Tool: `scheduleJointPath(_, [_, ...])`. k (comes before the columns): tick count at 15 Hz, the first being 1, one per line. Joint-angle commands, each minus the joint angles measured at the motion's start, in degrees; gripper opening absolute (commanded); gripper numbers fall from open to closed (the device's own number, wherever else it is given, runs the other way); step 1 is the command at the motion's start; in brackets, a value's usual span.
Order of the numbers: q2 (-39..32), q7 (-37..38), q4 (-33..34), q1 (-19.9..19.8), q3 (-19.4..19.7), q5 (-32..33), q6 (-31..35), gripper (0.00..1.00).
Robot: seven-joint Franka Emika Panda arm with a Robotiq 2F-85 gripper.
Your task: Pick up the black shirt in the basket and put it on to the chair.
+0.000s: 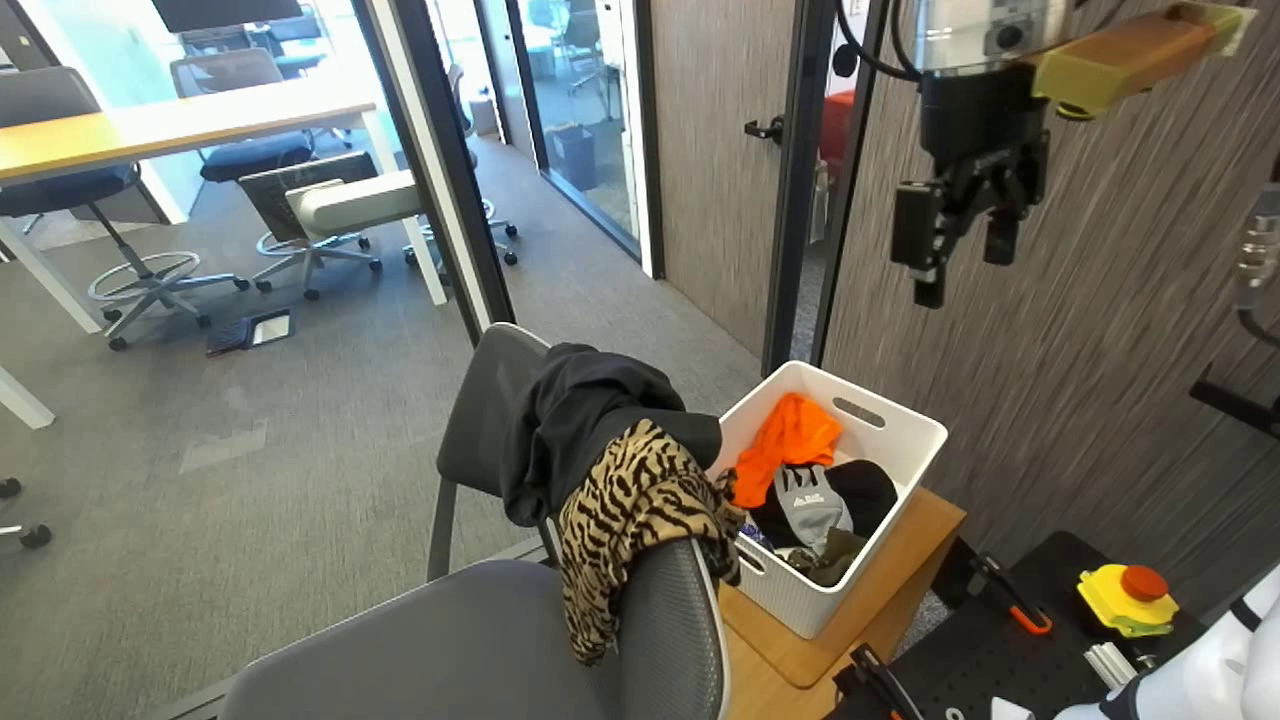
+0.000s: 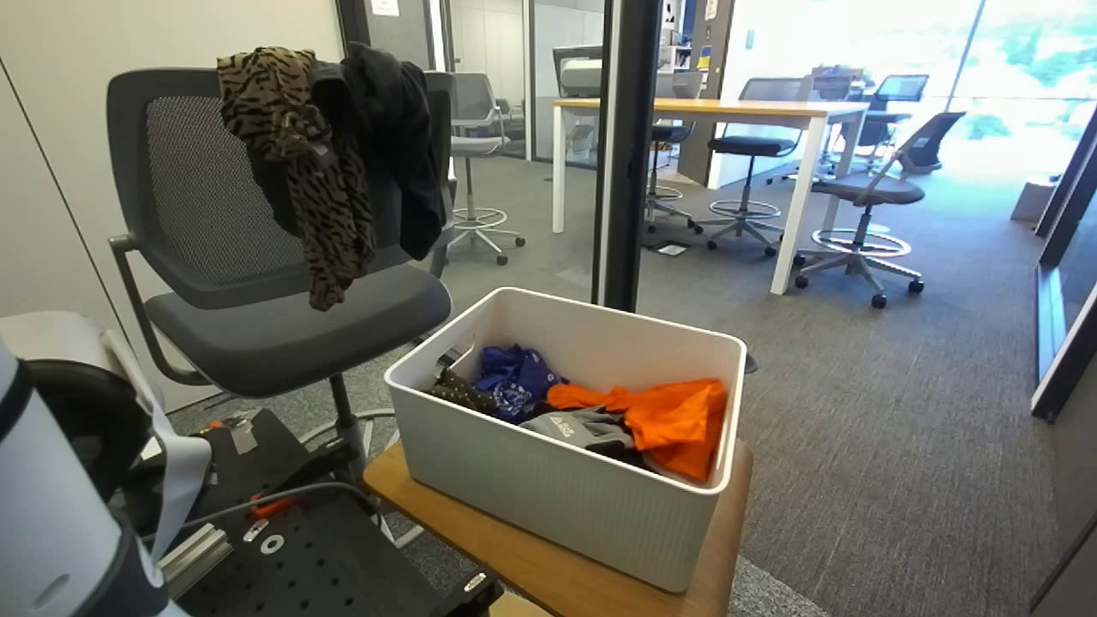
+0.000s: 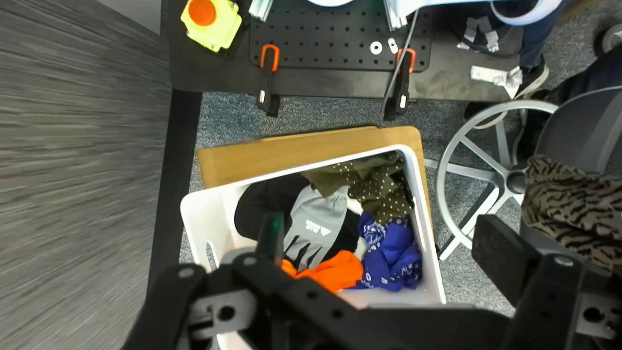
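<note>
The white basket (image 1: 775,598) (image 2: 557,506) (image 3: 206,214) holds a black cloth (image 1: 868,492) (image 3: 265,201) that lies flat beside a grey glove. Whether this cloth is a shirt I cannot tell. Another black garment (image 1: 590,400) (image 2: 398,141) hangs over the back of the grey chair (image 1: 400,650) (image 2: 291,330), next to a tiger-print cloth (image 1: 640,490) (image 2: 330,206) (image 3: 573,209). My gripper (image 1: 965,268) is open and empty, high above the basket. In the wrist view its fingers (image 3: 386,245) stand wide apart with nothing between them.
The basket also holds an orange cloth (image 2: 681,420), a blue bandana (image 3: 391,253) and an olive dotted cloth (image 3: 381,189). It stands on a wooden stool (image 2: 480,536). A black table (image 2: 343,557) with clamps, a wood-grain wall (image 1: 1000,400) and a dark post (image 2: 624,171) are nearby.
</note>
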State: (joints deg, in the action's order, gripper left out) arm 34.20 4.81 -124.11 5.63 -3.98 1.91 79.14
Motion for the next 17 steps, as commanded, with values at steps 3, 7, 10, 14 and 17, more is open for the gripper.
scheduleJointPath(3, [12.4,-4.2,-11.2,-1.6,3.0,0.6,1.1,1.0])
scheduleJointPath(7, [15.4,-9.1,-16.0,-1.9,5.8,1.9,5.6,1.0])
scheduleJointPath(10, [16.3,-11.2,-18.1,-2.3,7.3,2.2,7.8,1.0])
scheduleJointPath(14, [14.7,-10.4,-18.0,-2.9,7.2,1.2,6.8,1.0])
scheduleJointPath(17, [15.0,-10.6,-18.4,-3.1,7.3,1.2,7.0,1.0])
